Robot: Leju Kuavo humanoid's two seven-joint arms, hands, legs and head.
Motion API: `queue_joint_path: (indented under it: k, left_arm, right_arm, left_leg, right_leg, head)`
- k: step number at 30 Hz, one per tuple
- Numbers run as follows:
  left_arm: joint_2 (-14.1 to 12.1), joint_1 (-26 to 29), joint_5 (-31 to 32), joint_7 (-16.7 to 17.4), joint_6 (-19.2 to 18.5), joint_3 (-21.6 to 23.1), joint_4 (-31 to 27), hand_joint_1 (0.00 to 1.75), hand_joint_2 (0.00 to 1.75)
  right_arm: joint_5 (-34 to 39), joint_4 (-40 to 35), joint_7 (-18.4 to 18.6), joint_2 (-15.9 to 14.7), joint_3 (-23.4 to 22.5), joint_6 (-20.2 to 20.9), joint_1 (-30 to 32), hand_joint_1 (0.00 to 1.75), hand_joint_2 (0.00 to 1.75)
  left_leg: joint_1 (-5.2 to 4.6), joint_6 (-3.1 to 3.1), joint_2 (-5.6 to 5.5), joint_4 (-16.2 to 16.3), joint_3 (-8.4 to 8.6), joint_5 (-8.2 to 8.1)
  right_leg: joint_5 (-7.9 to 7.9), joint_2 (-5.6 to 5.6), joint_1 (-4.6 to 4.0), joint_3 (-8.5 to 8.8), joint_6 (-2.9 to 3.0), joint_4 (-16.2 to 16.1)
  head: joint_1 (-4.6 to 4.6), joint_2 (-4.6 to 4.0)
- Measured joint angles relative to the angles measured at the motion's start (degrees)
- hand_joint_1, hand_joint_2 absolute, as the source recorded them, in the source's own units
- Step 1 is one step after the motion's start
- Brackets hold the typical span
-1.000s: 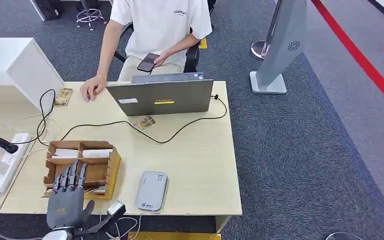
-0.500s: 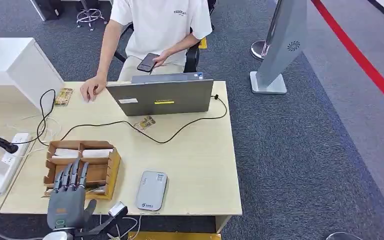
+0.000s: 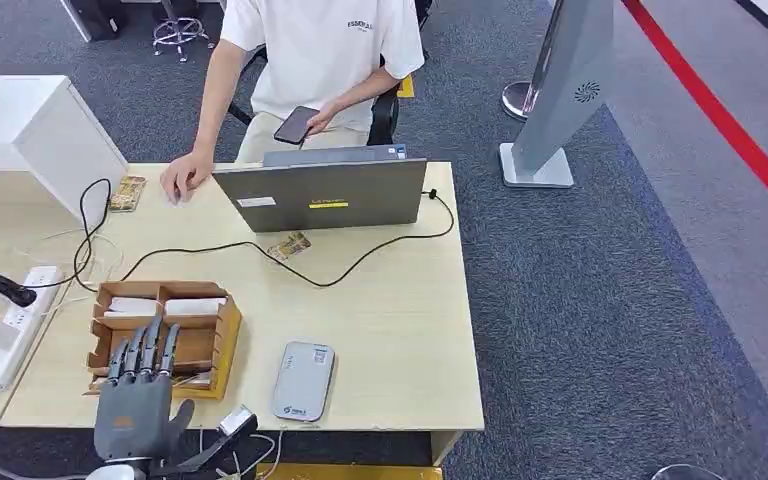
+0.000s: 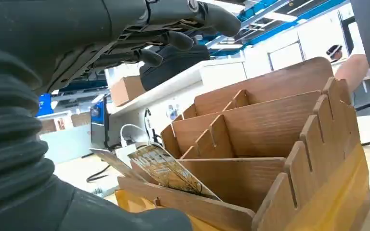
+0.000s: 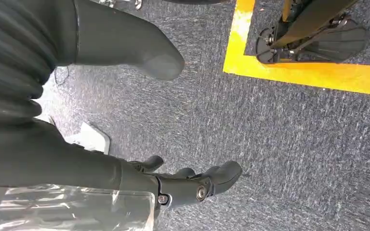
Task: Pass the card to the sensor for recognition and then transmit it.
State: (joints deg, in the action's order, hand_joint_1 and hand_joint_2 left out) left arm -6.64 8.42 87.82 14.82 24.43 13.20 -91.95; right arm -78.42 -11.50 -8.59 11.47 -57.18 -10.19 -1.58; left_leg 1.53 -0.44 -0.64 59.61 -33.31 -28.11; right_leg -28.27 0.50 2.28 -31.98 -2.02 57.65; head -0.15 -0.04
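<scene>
**Wooden rack, open hand, card not yet taken**

Wooden card rack [image 3: 165, 335] sits at eight o'clock on the tabletop [image 3: 390, 310], the patterned card [image 4: 168, 169] leaning in its nearest slot, angled up for easy picking. The left hand [image 3: 138, 400] hovers over that near edge, fingers [image 3: 143, 352] spread and holding nothing. The grey sensor [image 3: 303, 381] lies at three o'clock of the rack, well within reach. The right hand [image 5: 188, 185] hangs toward the carpet, empty, fingers loosely curled. Since a second ago the left hand has crept slightly forward over the rack.

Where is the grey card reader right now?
In the head view, the flat grey card reader lies near the desk's front edge, just right of the slotted wooden card holder.
</scene>
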Motion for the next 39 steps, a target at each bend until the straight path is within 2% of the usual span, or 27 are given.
queue_joint_path:
  k: [12, 22, 39]
  left_arm:
    - [0.59, 0.78, 0.00, -1.55, -1.53, 0.00, -0.61, 0.00, 1.75]
    - [0.46, 1.75, 0.00, -0.15, -1.48, -0.26, -1.62, 0.00, 1.75]
    - [0.52, 2.38, 0.00, -0.42, -1.24, -1.71, -1.90, 0.00, 1.75]
  right_arm:
    - [-0.18, 0.00, 0.22, 0.00, -0.02, -0.02, 0.00, 0.00, 1.75]
    - [-0.46, 0.00, 0.44, 0.00, -0.28, 0.02, 0.00, 0.00, 1.75]
    - [-0.94, 0.00, 0.20, 0.00, -0.90, 0.04, 0.00, 0.00, 1.75]
  left_leg:
    - [0.00, 0.00, 0.00, 0.00, -0.01, 0.00]
    - [0.00, 0.00, 0.00, 0.00, -0.01, 0.00]
    - [0.00, 0.00, -0.01, 0.00, -0.01, 0.00]
  right_leg:
    - [0.00, 0.00, 0.00, 0.00, 0.00, 0.00]
    - [0.00, -0.01, 0.00, 0.00, 0.00, 0.00]
    - [0.00, -0.01, 0.00, 0.00, 0.00, 0.00]
  head:
    - [0.02, 0.00]
    - [0.00, 0.00]
    - [0.00, 0.00]
